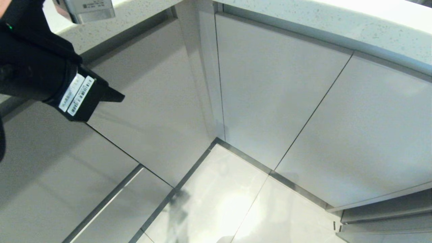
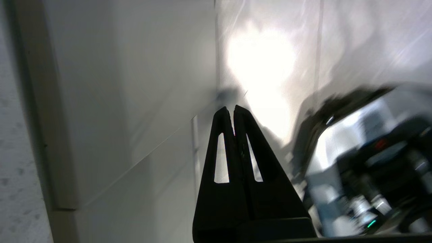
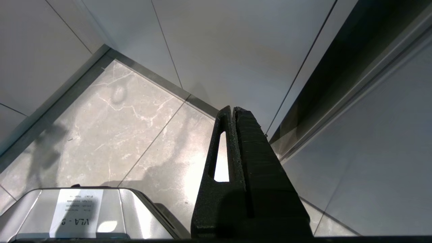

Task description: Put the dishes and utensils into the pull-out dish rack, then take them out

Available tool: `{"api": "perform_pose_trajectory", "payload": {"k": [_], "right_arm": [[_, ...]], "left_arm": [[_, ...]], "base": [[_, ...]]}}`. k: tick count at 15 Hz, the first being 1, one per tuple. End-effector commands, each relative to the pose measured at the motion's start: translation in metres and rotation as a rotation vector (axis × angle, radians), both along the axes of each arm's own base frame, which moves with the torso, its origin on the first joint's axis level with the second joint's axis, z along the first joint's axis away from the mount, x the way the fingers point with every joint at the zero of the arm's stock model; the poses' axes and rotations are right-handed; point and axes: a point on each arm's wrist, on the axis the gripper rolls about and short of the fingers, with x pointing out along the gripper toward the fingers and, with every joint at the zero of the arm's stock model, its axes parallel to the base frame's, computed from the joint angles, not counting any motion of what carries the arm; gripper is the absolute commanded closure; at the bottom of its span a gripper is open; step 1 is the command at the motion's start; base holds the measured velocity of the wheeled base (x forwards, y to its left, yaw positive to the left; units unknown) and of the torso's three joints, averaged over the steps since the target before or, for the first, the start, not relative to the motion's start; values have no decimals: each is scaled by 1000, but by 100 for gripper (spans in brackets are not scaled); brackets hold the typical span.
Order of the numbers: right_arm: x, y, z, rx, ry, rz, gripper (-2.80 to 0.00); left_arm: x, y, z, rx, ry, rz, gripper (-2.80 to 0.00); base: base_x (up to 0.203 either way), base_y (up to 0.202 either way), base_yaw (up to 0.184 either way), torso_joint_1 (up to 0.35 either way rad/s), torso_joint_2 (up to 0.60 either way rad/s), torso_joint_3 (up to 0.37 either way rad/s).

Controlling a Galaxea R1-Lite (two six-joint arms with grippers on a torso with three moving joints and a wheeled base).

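No dishes, utensils or wire rack show in any view; only pale grey cabinet fronts (image 1: 280, 91), one at the right pulled out, meeting at an inside corner under a speckled white bench (image 1: 337, 23). The left gripper (image 2: 233, 108) is empty, fingers pressed together, held up near the left-hand cabinet panel (image 1: 145, 101). The right gripper (image 3: 233, 108), also closed on nothing, hangs over the glossy marble floor (image 3: 111, 118), beside the robot's silver base (image 3: 84, 212).
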Motion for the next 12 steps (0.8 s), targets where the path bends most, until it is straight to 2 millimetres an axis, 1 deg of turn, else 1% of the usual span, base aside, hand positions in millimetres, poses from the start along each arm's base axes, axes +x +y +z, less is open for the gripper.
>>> {"api": "perform_pose_trajectory", "payload": {"k": [1, 4, 7, 8, 10, 12], "right_arm": [[0, 0, 0, 0, 1, 1, 0], [0, 0, 0, 0, 1, 0, 0], [0, 0, 0, 0, 1, 0, 0], [0, 0, 0, 0, 1, 0, 0], [0, 0, 0, 0, 1, 0, 0], [0, 0, 0, 0, 1, 0, 0]], "left_arm": [[-8, 5, 10, -91, -50, 3, 0], [-30, 24, 37, -312, -178, -38, 0], [-64, 58, 70, -604, -355, -117, 0], [-76, 73, 80, -678, -431, -111, 0], [-95, 99, 90, -735, -553, -48, 0], [-121, 120, 91, -745, -648, 2, 0]], "base": [[0, 0, 0, 0, 0, 0], [0, 0, 0, 0, 0, 0], [0, 0, 0, 0, 0, 0], [0, 0, 0, 0, 0, 0], [0, 0, 0, 0, 0, 0], [0, 0, 0, 0, 0, 0]]}}
